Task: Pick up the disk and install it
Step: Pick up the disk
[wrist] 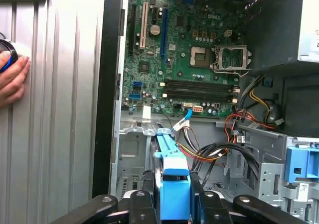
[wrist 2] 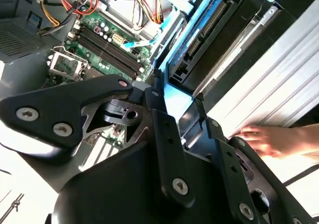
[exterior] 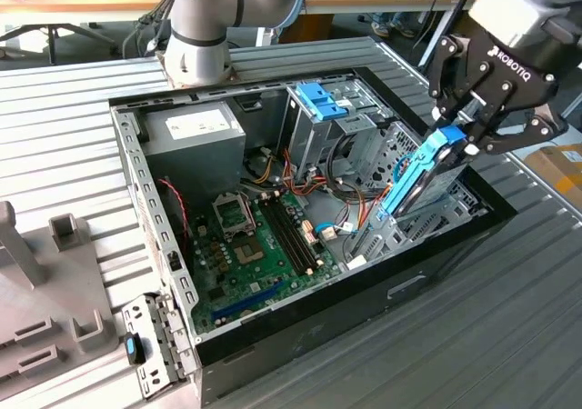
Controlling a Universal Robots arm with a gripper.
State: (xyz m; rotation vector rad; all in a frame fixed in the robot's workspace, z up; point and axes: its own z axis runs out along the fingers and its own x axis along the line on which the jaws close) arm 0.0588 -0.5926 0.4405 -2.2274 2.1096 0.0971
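Gripper (exterior: 462, 125) is clasping the tilted disk (exterior: 423, 177) by its blue tab (lower end inside the computer case (exterior: 300, 336)), hanging at the case's edge on the exterior view's right.

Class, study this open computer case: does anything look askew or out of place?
The disk leans at a slant, only partly down in the case at the exterior view's right, the gripper clamped on its blue tab. A hand rests on the table alongside.

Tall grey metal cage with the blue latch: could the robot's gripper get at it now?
Probably not: the gripper is shut on the dark blue-railed disk, though nothing covers the cage.
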